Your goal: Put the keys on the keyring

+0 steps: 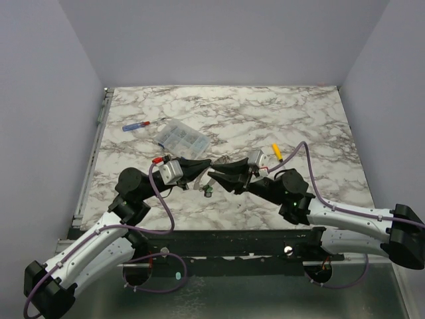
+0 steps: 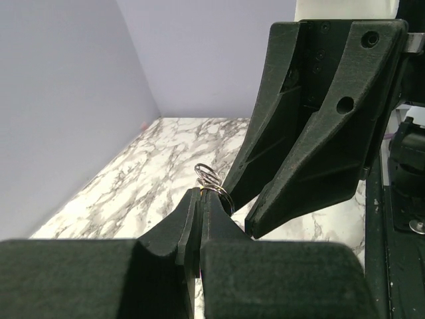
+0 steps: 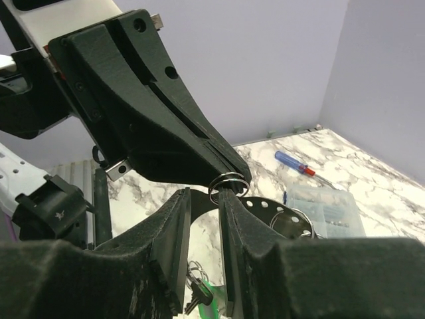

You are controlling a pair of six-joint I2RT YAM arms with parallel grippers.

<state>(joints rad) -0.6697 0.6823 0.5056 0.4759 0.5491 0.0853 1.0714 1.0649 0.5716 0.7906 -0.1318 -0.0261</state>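
The keyring [image 2: 207, 175] is a silver wire split ring, pinched at its lower edge by my left gripper [image 2: 200, 193], which is shut on it above the table. In the right wrist view the keyring [image 3: 229, 181] hangs from the left fingertips, just above my right gripper [image 3: 204, 197]. That gripper is open with nothing between its jaws, and its right fingertip sits against the ring. Both grippers meet tip to tip in the top view, left gripper [image 1: 206, 165] and right gripper [image 1: 213, 175]. One of the keys [image 3: 214, 296], dark with a green tag, hangs below the keyring [image 1: 208, 193].
A red-and-blue screwdriver [image 1: 142, 124] and a clear compartment box [image 1: 181, 137] lie at the far left. A yellow handle [image 1: 276, 151] rests right of the grippers. Behind my right finger are a dark perforated plate [image 3: 262, 205] and another wire loop [image 3: 292, 220].
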